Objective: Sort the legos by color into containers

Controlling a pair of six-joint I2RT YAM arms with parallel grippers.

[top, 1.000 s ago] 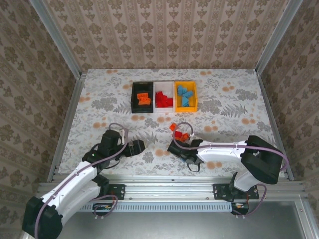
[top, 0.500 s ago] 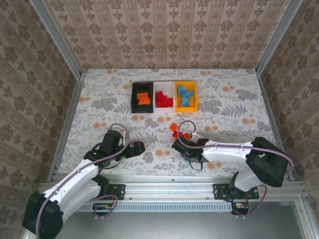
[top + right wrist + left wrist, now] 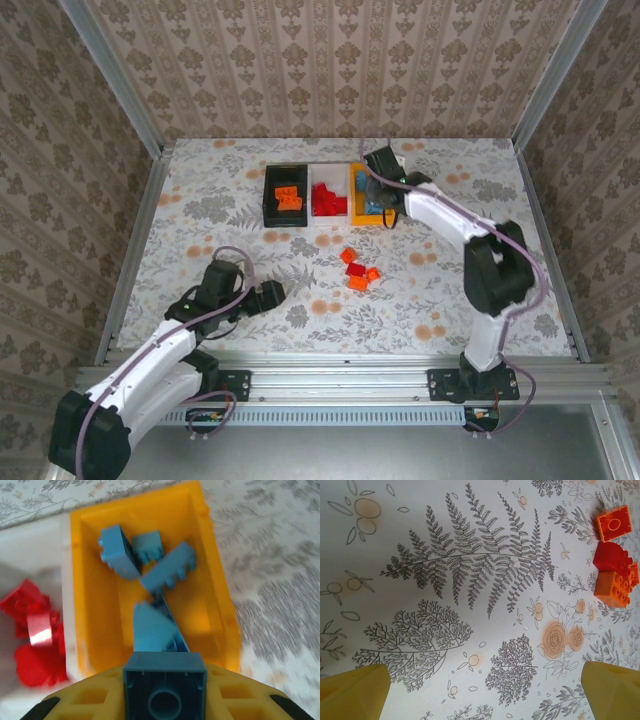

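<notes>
The right pincer pinches a light blue brick, its hollow underside facing the wrist lens. It hangs over the yellow bin, at the upper centre of the overhead view, evidently because the other blue bricks lie there; letting go here looks like the step in hand. The white bin just left of it holds red bricks; the black bin holds orange bricks; each colour has its own home. A cluster of loose bricks, orange and red, lies unsorted mid-table. The left pincer, lower left of the overhead view, hovers low, spread wide and empty, probably kept clear until needed.
</notes>
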